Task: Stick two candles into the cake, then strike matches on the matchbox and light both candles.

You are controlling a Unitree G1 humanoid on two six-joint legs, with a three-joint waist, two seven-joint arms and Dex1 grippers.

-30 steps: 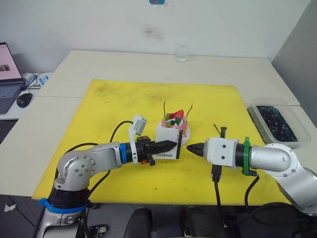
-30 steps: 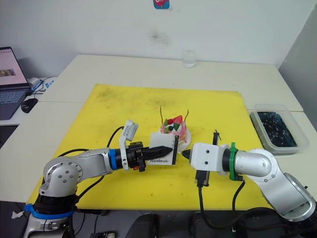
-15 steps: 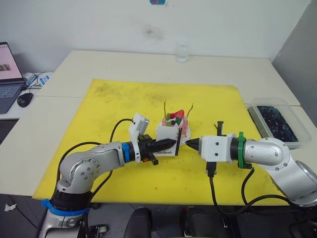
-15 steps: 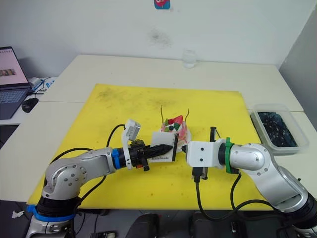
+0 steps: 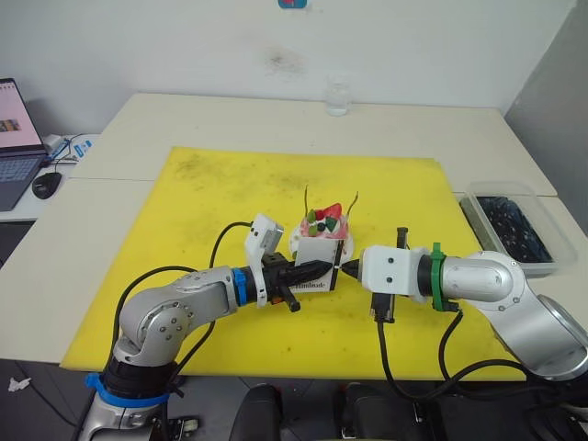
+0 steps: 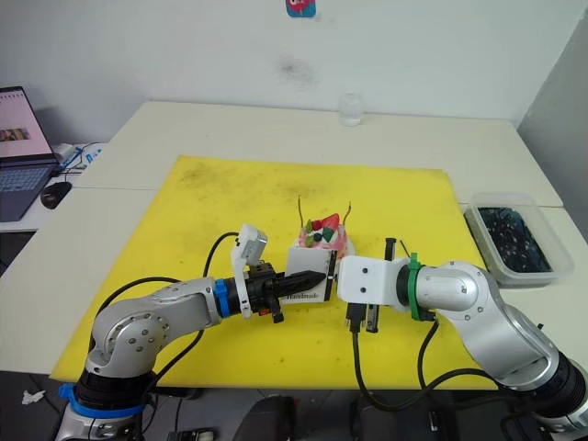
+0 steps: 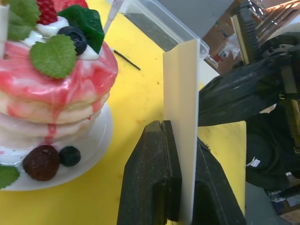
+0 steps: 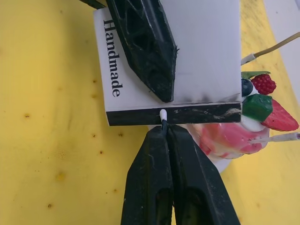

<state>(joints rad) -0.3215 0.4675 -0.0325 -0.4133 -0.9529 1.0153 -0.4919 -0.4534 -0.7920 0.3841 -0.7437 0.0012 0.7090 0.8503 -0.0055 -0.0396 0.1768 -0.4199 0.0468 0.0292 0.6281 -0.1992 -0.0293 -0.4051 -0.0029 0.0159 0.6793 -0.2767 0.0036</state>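
Candles [image 5: 306,199], two thin sticks, are seen standing in the pink cake [image 5: 323,227], one on each side of its strawberry topping, and the cake rests on a white plate [image 7: 89,157] near the middle of the yellow mat [image 5: 211,193]. Just in front of the cake, the white matchbox [image 8: 187,51], printed "Handmade", is held on edge between the closed fingers of the left gripper [image 7: 180,173], with its black striking strip turned toward the right arm. A match [image 8: 163,117] with a pale tip is pinched between the shut fingers of the right gripper [image 8: 165,133], and that tip is pressed against the striking strip. Another thin dark stick [image 7: 125,59] is seen lying on the mat to the right of the cake. A clear bin [image 5: 508,220] of dark contents is set off the mat's right edge, a glass [image 5: 337,96] stands on the table at the back, and a laptop [image 5: 16,138] is placed far to the left.
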